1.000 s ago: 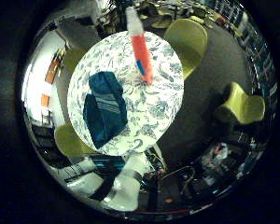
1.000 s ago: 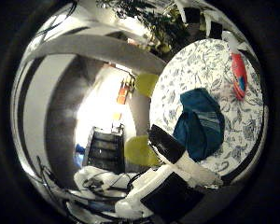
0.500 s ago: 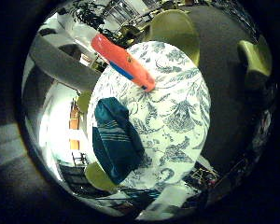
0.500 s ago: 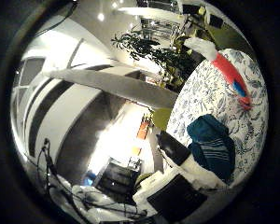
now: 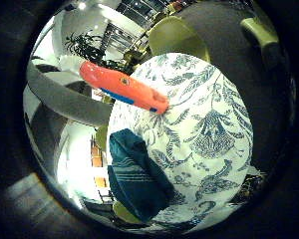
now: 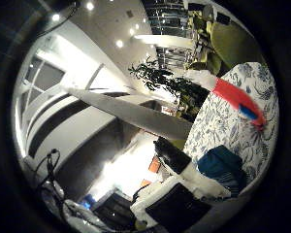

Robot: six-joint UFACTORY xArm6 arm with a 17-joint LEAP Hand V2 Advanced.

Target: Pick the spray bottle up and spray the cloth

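Round table w/ blue-and-white leaf-print cloth is filling the lower view, bright lobby w/ potted plant showing behind it. Teal cloth is lying crumpled near table's edge, well apart from the orange spray bottle, which is standing on the tabletop w/ white top pointing away. Hand is showing white-and-black parts beside the cloth, touching nothing; fingers' state — can't tell. Yellow-green chairs are sitting round the table.

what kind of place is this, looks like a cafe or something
Probably a lounge or cafe-style area of a large building, not a lab. A round table with a floral tablecloth has yellow-green chairs around it, a potted plant stands beyond it, and recessed ceiling lights shine overhead.
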